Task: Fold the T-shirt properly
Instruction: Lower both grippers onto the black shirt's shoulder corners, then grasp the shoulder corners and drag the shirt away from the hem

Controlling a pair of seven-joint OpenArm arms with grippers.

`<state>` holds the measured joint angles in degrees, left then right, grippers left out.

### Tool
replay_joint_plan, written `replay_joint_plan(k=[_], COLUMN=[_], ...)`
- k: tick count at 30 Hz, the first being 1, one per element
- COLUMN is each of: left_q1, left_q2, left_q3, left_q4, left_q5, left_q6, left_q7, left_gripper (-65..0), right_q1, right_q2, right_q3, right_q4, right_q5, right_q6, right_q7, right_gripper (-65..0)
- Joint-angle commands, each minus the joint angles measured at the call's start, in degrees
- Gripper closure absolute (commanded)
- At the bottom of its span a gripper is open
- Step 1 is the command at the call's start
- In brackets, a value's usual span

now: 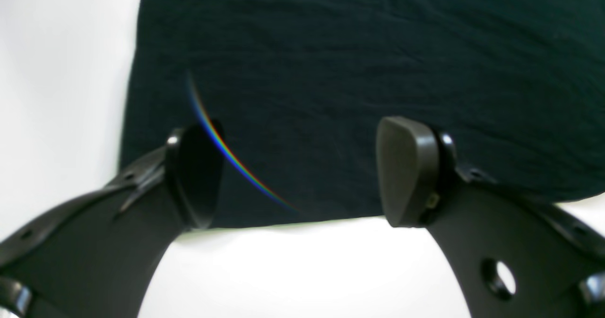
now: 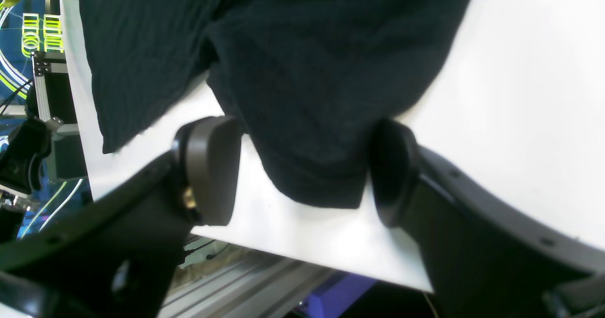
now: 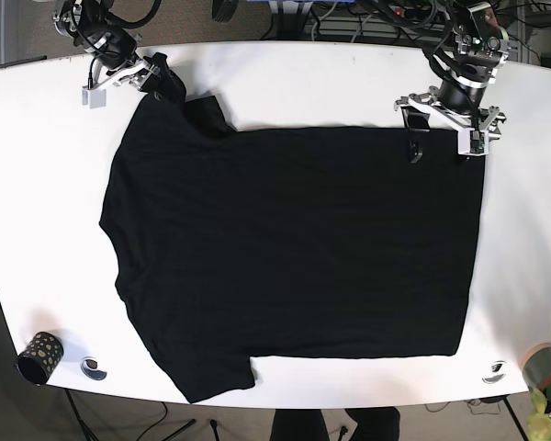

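T-shirt (image 3: 294, 248): one black garment spread flat across one white table (image 3: 294, 83). Left gripper (image 3: 441, 129), jaws spread wide and empty, sits over the shirt's far right hem corner. Right gripper (image 3: 161, 83), jaws part open, straddles the far left sleeve. Near edge: one patterned cup (image 3: 39, 356) at left, one tape roll (image 3: 544, 363) at right.

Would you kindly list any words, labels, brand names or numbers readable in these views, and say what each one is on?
None can be read.
T-shirt: plain black, no print or tag showing.
Patterned cup: light dots, no lettering.
Green glowing shapes behind the table: outlines only, not legible text.
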<state>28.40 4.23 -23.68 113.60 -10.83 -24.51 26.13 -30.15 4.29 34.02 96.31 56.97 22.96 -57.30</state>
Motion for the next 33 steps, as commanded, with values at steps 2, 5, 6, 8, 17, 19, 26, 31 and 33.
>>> replay_joint_plan(k=[2, 5, 6, 8, 17, 19, 26, 31, 33], left_q1=[0.0, 0.2, 0.2, 0.2, -2.2, -3.9, -5.2, -5.4, -5.4], left_q2=[-0.4, -0.4, -0.4, -0.4, -0.6, -1.6, -4.4, -4.8, -4.8], left_q3=[-0.3, -0.4, -0.5, -2.1, -10.6, -12.8, -14.6, -14.7, -15.0], left_q4=[0.9, 0.9, 0.9, 0.9, 0.7, 0.6, -2.5, -6.2, -7.9], left_q5=[-1.1, -1.1, -1.1, -1.3, -9.8, -11.2, -15.9, -16.3, -16.3], left_q6=[-0.1, -0.1, -0.1, -0.1, -0.1, -0.1, -4.3, -5.3, -5.5], left_q7=[-1.5, -1.5, -1.5, -1.5, 8.0, 11.3, 16.6, 16.7, 16.7], left_gripper=[-47.1, -47.1, -47.1, -47.1, -47.1, -47.4, -47.1, -47.1, -47.1], right_q1=[-0.4, -0.5, -0.5, -0.5, -0.6, -0.7, -1.0, -1.0, -1.0], right_q2=[0.2, 0.2, 0.2, 0.4, 1.4, 1.4, 2.0, 2.1, 2.1], right_q3=[0.0, 0.0, 0.0, -1.2, -3.5, -3.5, -3.4, -3.4, -3.4], right_q4=[0.0, 0.0, 0.0, 0.0, 0.0, 0.2, 0.3, 0.3, 0.3], right_q5=[-3.1, -3.2, -3.2, -3.2, -3.3, -3.3, -3.3, -3.3, -3.3], right_q6=[-1.20, -1.20, -1.20, -1.20, -1.20, -1.20, -1.20, -1.20, -1.20], right_q7=[-1.1, -1.1, -1.1, -1.1, -0.9, -0.8, -0.8, -0.8, -0.8], right_gripper=[-41.1, -34.7, -31.7, -23.3, 0.0, 0.0, 0.0, 0.0, 0.0])
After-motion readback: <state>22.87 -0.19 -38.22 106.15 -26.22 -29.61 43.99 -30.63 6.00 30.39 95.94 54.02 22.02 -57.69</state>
